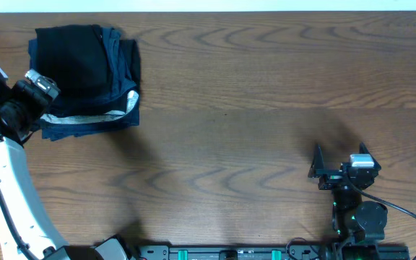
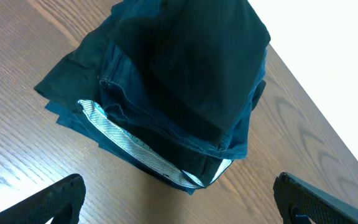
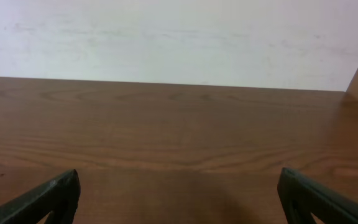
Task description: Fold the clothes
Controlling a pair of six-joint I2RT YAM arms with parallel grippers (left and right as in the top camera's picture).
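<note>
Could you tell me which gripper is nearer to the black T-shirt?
Left. The left gripper is open at the edge of the pile holding the black T-shirt; the right gripper is far across the table.

Folded black T-shirt (image 1: 74, 61) atop blue garments (image 1: 127, 72), far-left

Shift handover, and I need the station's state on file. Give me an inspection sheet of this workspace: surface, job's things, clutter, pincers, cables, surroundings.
Surface: brown wood-grain table.
Job's things: black T-shirt, folded compact, lying on top of a stack at the far left.
Clutter: dark blue garments with a white-striped edge, folded under the T-shirt.
Pincers: left pincer open, at the striped side of the stack, holding nothing; right pincer open above the table at the near right, holding nothing.
Cables: black cable looping beside the right arm's base.
Surroundings: pale wall behind the table.
</note>
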